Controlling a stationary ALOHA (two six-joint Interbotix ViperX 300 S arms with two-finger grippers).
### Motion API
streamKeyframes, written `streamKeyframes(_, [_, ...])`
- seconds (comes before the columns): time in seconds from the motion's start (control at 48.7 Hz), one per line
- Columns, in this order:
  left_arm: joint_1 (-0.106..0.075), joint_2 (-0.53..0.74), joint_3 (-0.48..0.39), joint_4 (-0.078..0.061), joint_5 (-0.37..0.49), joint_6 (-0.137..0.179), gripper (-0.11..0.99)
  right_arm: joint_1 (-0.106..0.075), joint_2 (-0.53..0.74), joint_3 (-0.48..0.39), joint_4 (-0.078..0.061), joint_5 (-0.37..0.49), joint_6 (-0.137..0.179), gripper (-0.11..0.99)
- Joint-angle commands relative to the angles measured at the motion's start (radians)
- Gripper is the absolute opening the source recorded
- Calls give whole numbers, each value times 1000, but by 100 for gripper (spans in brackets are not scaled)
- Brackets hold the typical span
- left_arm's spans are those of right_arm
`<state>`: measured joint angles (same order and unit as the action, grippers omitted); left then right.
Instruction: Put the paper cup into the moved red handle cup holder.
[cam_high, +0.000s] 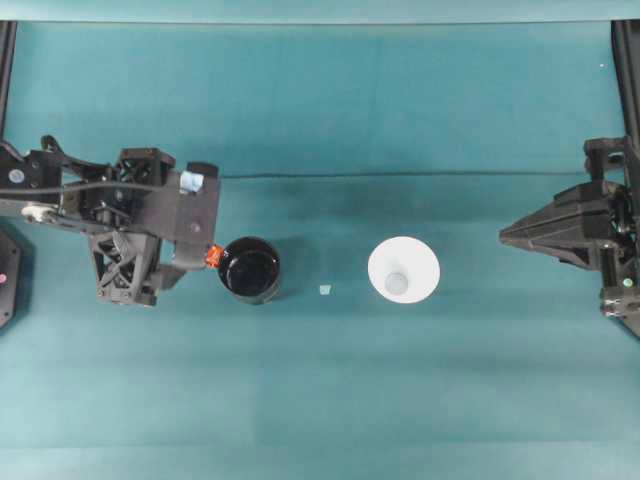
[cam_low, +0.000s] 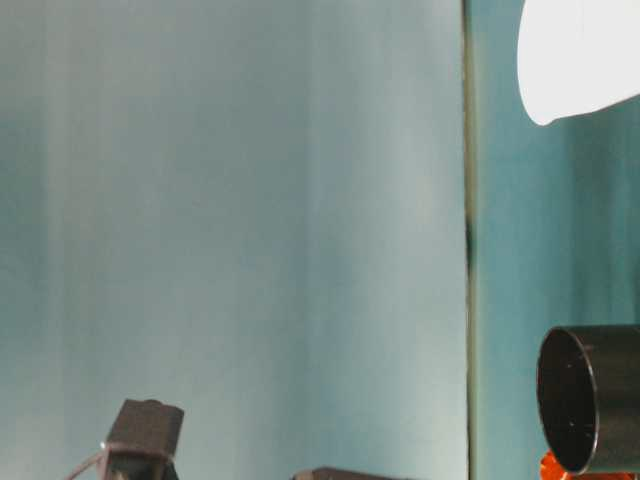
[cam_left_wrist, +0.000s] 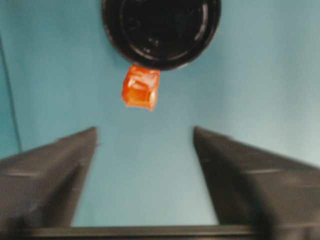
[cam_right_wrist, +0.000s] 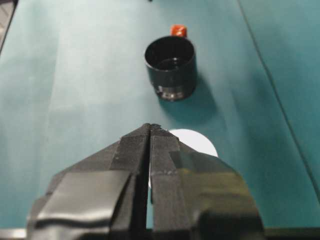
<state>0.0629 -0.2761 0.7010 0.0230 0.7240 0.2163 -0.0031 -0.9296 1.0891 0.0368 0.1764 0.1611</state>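
Observation:
The paper cup (cam_high: 403, 270) stands upright on the teal table, right of centre, its white rim open upward; it also shows in the table-level view (cam_low: 580, 55). The red handle cup holder (cam_high: 249, 269) is a glossy black round cup left of centre, its orange-red handle (cam_high: 212, 256) pointing at my left gripper (cam_high: 195, 255). In the left wrist view that gripper (cam_left_wrist: 145, 132) is open, and the handle (cam_left_wrist: 141, 88) lies just beyond its fingertips, untouched. My right gripper (cam_high: 505, 236) is shut and empty, well right of the paper cup. From its wrist camera the gripper (cam_right_wrist: 150, 127) hides part of the paper cup (cam_right_wrist: 197, 141), with the holder (cam_right_wrist: 171, 65) farther off.
A tiny pale scrap (cam_high: 324, 290) lies on the cloth between holder and cup. A seam in the teal cloth (cam_high: 400, 176) runs across the table behind both objects. Black frame posts (cam_high: 628, 60) stand at the far corners.

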Motion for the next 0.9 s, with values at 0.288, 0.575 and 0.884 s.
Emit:
streamKeyframes(0.288, [14,83,0,3,-57,84,94,-3,6,-25,3,-5,11,-10])
streamKeyframes(0.575, [14,169,-12,3,-132,84,94,-3,8,-25,3,-5,11,-10])
streamKeyframes(0.884, [15,232,-12,3,-170,86,94,-3,6,-21,3,-5,11,-10])
